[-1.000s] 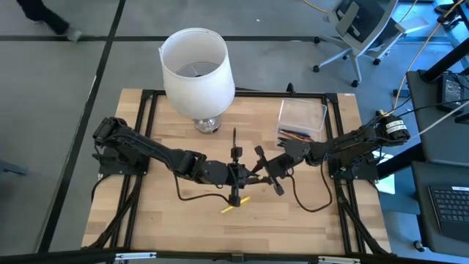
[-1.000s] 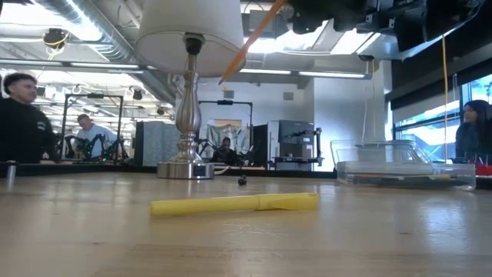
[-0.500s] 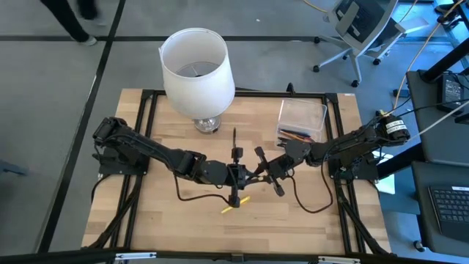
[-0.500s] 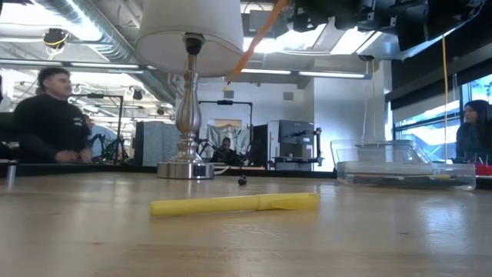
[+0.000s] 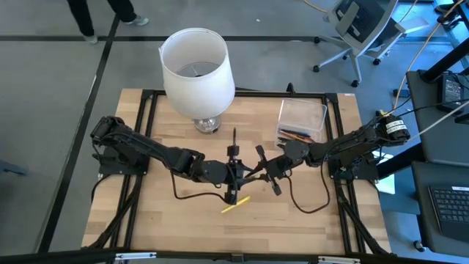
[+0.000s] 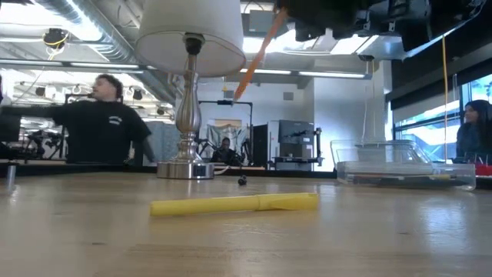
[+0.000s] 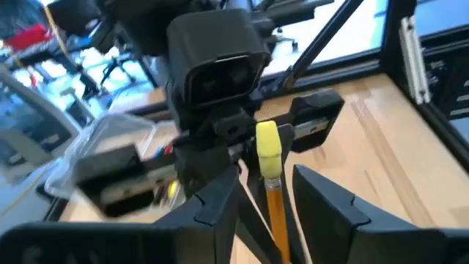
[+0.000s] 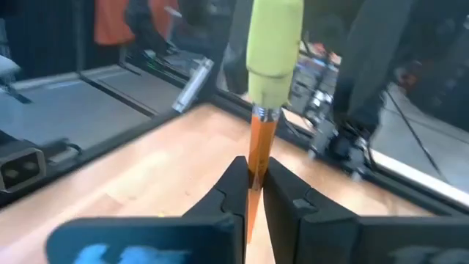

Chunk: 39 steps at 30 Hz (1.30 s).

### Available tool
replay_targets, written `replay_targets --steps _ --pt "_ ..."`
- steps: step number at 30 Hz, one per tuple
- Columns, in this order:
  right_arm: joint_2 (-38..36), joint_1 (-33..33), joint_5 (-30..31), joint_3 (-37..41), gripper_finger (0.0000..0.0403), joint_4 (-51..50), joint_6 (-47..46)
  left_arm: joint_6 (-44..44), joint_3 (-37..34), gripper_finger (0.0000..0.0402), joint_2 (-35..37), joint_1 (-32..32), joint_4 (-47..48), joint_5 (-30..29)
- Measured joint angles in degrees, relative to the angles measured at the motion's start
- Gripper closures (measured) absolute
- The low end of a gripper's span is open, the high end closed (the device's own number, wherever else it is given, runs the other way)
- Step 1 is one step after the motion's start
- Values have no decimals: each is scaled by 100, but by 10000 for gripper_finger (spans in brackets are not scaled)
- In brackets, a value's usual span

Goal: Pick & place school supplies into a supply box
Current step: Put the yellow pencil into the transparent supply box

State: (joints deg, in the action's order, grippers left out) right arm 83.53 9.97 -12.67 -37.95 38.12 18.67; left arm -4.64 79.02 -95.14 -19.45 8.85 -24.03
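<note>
Orange pencil (image 8: 258, 147): yellow-capped, held above mid-table between the two grippers — tilted in the low view.
Right gripper (image 8: 253, 192): fingers pinched on the pencil shaft.
Left gripper (image 7: 271, 213): fingers spread either side of the shaft — not touching it.
Yellow pen (image 6: 234, 204): flat on the wooden table (image 5: 154, 213), just below the grippers in the high view.
Supply box (image 5: 302, 120): clear, at the table's far right, pens inside.
Lamp (image 5: 196, 70): white-shaded, at the far edge, well apart from the box.
</note>
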Motion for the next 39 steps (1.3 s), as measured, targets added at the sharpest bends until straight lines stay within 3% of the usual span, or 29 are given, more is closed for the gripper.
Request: replay_targets --steps 5,8,15,18,22,28,39 --pt "-34 -2 621 -1 373 -250 5 733 0 272 222 -54 1066 -245" --pt "-177 -6 1180 -162 373 -974 -2 1354 0 275 278 -78 1917 -219" --pt "-477 -110 2786 -1223 373 -4546 -318 2901 0 277 231 -76 3592 -234" --pt "-454 -281 2940 -1749 371 -6293 -731 3298 0 275 183 -65 3852 -420" --pt "-428 -535 3080 -2093 371 -7724 -1387 3394 0 275 135 -65 3899 -835" --pt "-428 -906 3405 -2135 371 -8809 -1854 3392 -3 281 22 -52 3954 -1368" --pt "-428 -1283 3239 -2154 371 -9002 -1820 4000 -740 282 -49 22 3894 -896"
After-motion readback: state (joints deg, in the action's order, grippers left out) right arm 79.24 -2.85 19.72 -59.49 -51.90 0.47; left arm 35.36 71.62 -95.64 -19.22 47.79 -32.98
